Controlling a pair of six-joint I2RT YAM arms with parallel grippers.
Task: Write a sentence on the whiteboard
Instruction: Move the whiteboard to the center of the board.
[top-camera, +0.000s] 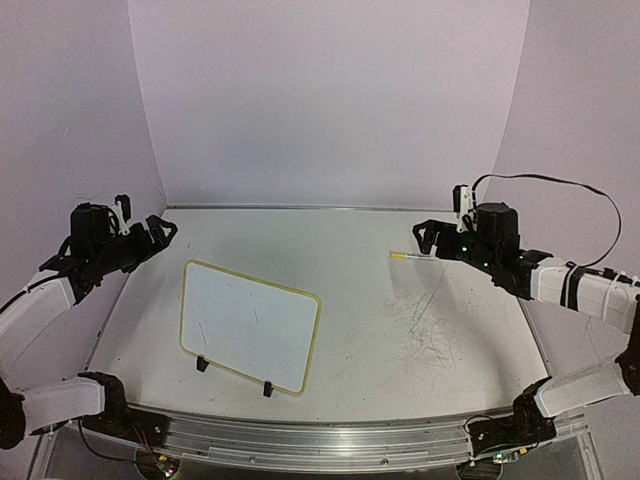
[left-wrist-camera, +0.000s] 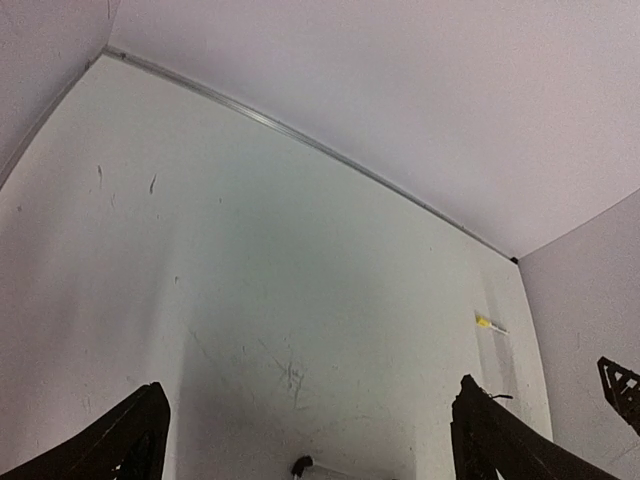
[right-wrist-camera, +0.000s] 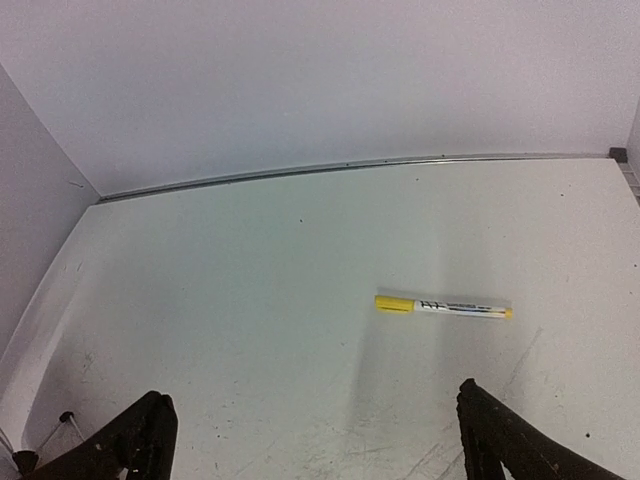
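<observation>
The pen (right-wrist-camera: 443, 306) should be pinched mid-barrel and squarely by the spread right pincer (top-camera: 424, 236); the left pincer (top-camera: 163, 228) is spread too.

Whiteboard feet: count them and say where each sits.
2. The left foot and the right foot both sit on the whiteboard's near edge, toward the arms. None shows on its other edges.

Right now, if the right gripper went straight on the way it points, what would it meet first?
Probably bare table toward the back wall, with the pen lying a little right of the centre line of the open right gripper. Just where it would touch is uncertain, since depth is unclear.
</observation>
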